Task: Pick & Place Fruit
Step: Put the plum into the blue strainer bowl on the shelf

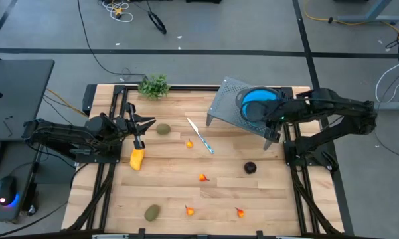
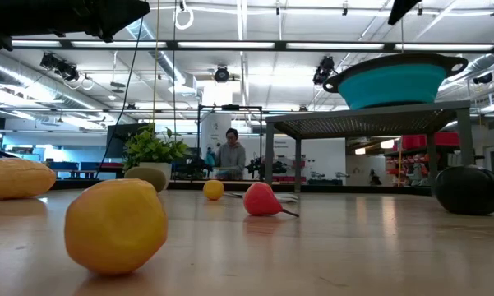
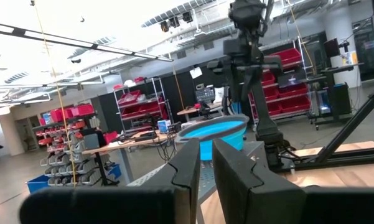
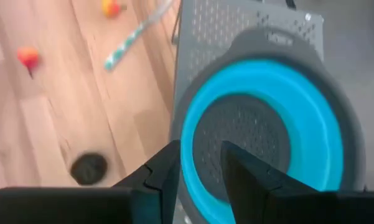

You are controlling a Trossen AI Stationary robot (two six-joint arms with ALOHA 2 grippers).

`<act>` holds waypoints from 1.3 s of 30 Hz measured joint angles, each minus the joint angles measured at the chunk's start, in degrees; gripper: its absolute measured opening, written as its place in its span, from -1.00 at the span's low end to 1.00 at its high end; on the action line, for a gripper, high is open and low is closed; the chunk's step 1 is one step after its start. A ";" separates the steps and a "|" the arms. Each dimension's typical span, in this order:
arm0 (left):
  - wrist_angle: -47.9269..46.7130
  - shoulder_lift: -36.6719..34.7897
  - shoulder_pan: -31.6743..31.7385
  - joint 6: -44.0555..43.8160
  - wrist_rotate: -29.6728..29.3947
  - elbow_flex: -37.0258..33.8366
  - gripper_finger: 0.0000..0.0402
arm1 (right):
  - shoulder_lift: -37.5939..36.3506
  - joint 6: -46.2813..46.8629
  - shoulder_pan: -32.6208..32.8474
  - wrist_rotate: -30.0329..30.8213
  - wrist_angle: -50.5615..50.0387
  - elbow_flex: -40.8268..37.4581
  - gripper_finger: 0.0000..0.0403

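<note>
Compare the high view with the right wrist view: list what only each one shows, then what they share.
Only the high view: the left gripper, the yellow fruit, both olive-brown ovals and the leafy sprig.

Only the right wrist view: the perforated inside of the blue bowl, seen close past the right gripper.

Both: the bowl on its grey stand, the knife and the dark round fruit.

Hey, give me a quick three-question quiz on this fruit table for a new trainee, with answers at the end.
1. True or false: the blue colander sits on the grey rack.
2. Which fruit lies nearest the left gripper? A) yellow fruit B) dark round fruit
3. Fill in: the right gripper hangs over the ___.

Key: 1 true; 2 A; 3 rack.
</note>
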 joint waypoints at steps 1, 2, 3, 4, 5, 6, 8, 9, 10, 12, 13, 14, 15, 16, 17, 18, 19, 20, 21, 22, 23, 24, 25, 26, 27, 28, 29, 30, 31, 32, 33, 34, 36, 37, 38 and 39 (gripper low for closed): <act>0.01 0.00 0.00 0.23 -0.01 0.00 -0.74 | 0.00 0.42 0.00 -0.53 0.69 0.24 -0.38; 0.01 0.00 0.01 0.49 -0.01 0.00 -0.74 | -0.02 0.93 0.00 -1.41 1.45 0.25 -0.38; 0.03 0.00 0.00 0.90 -0.02 0.00 -0.74 | 0.02 1.64 0.00 -2.35 2.14 0.25 -0.38; 0.15 0.00 0.01 1.56 -0.01 0.00 -0.74 | 0.06 2.16 0.00 -3.41 2.69 0.23 -0.38; 0.36 0.00 0.01 2.32 -0.01 0.00 -0.74 | 0.14 2.80 0.00 -4.43 3.34 0.23 -0.38; 0.50 -0.02 0.01 3.36 -0.01 0.00 -0.74 | 0.31 3.41 0.00 -5.24 4.32 0.22 -0.38; 0.76 -0.04 0.02 6.08 -0.02 0.00 -0.74 | 0.47 3.66 0.20 -6.20 8.02 -0.46 -0.38; 0.89 -0.04 0.00 7.57 0.00 0.00 -0.74 | 0.50 3.65 0.51 -6.22 10.34 -1.11 -0.38; 0.95 -0.04 0.00 8.79 0.00 0.00 -0.74 | 0.49 3.55 0.93 -6.22 12.69 -1.75 -0.38; 0.93 -0.04 0.00 10.36 0.00 0.00 -0.74 | 0.48 2.90 1.86 -6.25 16.78 -2.94 -0.38; 0.93 -0.04 0.00 10.68 0.02 0.00 -0.74 | 0.48 2.57 2.28 -6.25 18.00 -3.55 -0.38; 0.93 -0.04 0.00 11.03 0.00 0.00 -0.74 | 0.50 2.50 2.69 -6.29 18.61 -4.01 -0.38; 0.93 -0.04 0.01 11.36 0.00 0.00 -0.74 | 0.50 2.61 3.12 -6.32 18.89 -4.38 -0.38; 0.93 -0.04 0.00 11.54 0.00 0.00 -0.74 | 0.48 3.18 3.63 -6.32 18.96 -4.77 -0.38; 0.92 -0.04 0.02 11.39 0.01 0.00 -0.74 | 0.48 3.86 4.24 -6.33 18.96 -5.32 -0.38; 0.91 -0.04 0.00 10.59 0.00 0.00 -0.74 | 0.48 4.82 4.98 -6.34 18.91 -5.93 -0.38; 0.93 -0.04 0.00 9.75 0.00 0.00 -0.74 | 0.48 5.72 5.85 -6.49 18.95 -6.62 -0.38; 0.92 -0.04 0.00 8.74 0.00 0.00 -0.74 | 0.48 6.46 6.75 -7.12 19.14 -7.43 -0.38; 0.91 -0.04 0.02 7.82 0.00 0.00 -0.74 | 0.47 7.36 7.86 -7.75 19.56 -8.37 -0.38; 0.91 -0.04 0.00 7.23 0.01 0.00 -0.74 | 0.48 8.19 9.00 -7.88 20.02 -9.40 -0.38; 0.91 -0.04 0.01 6.75 0.01 0.00 -0.74 | 0.48 9.15 10.20 -7.88 20.29 -10.44 -0.38; 0.92 -0.04 0.01 6.05 0.01 0.00 -0.74 | 0.50 10.12 11.41 -7.71 20.76 -11.44 -0.38; 0.93 -0.04 0.00 5.60 0.00 0.00 -0.74 | 0.48 11.15 12.58 -7.48 21.90 -12.53 -0.38; 0.91 -0.04 0.00 4.78 0.01 0.00 -0.74 | 0.48 11.94 13.65 -7.31 23.59 -13.66 -0.38; 0.93 -0.01 0.00 4.29 0.00 0.00 -0.74 | 0.50 12.66 14.66 -7.26 25.07 -14.61 -0.38; 0.93 0.00 0.02 3.87 0.00 0.00 -0.74 | 0.50 13.29 15.68 -7.17 27.03 -15.56 -0.38; 0.93 0.00 0.02 3.38 0.00 0.00 -0.74 | 0.49 13.79 16.65 -6.94 29.69 -16.46 -0.38; 0.95 0.02 0.02 3.14 0.00 0.00 -0.74 | 0.48 14.02 17.66 -6.49 32.71 -17.35 -0.38; 0.99 0.02 0.02 2.96 -0.04 0.00 -0.74 | 0.50 14.07 18.76 -5.79 35.11 -18.12 -0.38; 1.10 0.00 0.00 2.78 -0.31 0.00 -0.74 | 0.50 14.01 19.88 -4.87 36.73 -18.80 -0.38; 1.13 0.00 0.00 2.58 -0.88 0.00 -0.74 | 0.61 13.88 20.94 -3.48 38.14 -19.38 -0.38; 1.04 0.00 0.00 2.15 -1.89 0.05 -0.74 | 0.84 13.62 21.85 -2.29 39.61 -19.90 -0.38; 0.75 0.02 0.00 0.88 -4.63 0.55 -0.74 | 1.42 13.35 23.27 -1.43 42.62 -21.59 -0.38; 0.74 0.00 0.02 0.00 -5.80 0.82 -0.74 | 1.83 13.09 23.65 -1.67 44.28 -22.50 -0.38; 0.78 0.00 0.02 -0.63 -6.51 0.95 -0.74 | 2.32 12.40 23.89 -1.81 46.59 -23.35 -0.38; 0.57 -0.04 0.02 -1.30 -6.75 0.99 -0.74 | 2.77 11.59 24.00 -1.71 48.98 -24.11 -0.38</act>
